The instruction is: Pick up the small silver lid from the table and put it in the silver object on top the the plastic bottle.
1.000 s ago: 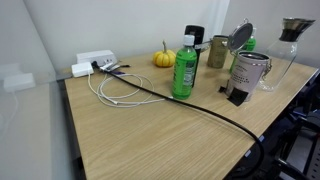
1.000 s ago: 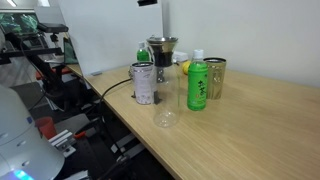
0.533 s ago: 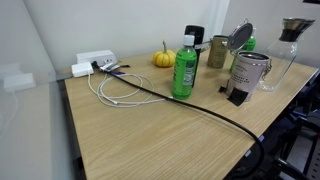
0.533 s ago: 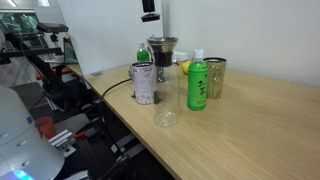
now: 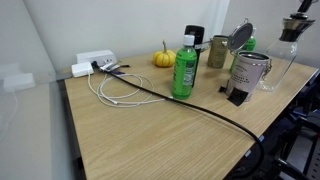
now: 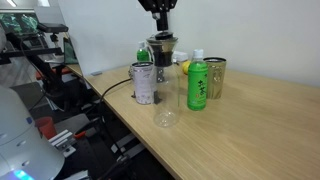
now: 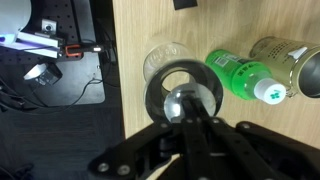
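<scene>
Office setting, cluttered wooden table (image 5: 150, 130). The gripper (image 6: 159, 27), fingers pinched on the small silver lid (image 7: 182, 102), hung directly above the silver object (image 6: 161, 44) seated on the plastic bottle (image 5: 278, 68), far right. Risk: an off-centre release would glance the lid off the rim, and downward contact might topple the bottle.

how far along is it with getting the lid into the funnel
Pickup looks done: the small silver lid appears pinched between the fingers. In hand: the gripper hovers right above the funnel on the clear bottle. Left: lower and let the lid drop in.
</scene>
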Controlling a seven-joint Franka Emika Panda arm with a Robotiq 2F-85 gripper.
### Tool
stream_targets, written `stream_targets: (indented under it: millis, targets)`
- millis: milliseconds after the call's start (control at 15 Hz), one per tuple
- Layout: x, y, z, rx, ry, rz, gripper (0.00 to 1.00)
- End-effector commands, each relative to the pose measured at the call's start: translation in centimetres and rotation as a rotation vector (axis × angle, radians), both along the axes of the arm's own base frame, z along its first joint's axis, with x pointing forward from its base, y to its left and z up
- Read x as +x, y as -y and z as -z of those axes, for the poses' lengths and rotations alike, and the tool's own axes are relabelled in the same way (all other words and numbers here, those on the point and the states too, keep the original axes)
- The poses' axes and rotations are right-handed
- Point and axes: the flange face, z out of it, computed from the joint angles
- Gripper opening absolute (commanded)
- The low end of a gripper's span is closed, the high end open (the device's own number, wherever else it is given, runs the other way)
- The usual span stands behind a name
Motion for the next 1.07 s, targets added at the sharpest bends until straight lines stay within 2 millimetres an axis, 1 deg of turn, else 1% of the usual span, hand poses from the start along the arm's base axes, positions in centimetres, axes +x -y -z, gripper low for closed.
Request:
stream_targets:
  millis: [0,600,867,1000]
  targets:
    - [0.2,0.4,1.0,-0.028,-0.021,0.033,0.01]
    - [0.6,-0.4,3.1,-0.008,-0.058,0.023,0.01]
    - [0.7,-0.2,4.1,0.006,-0.054,0.028,0.01]
    - [0.8,0.0,4.3,0.003,-0.053,0.032,0.01]
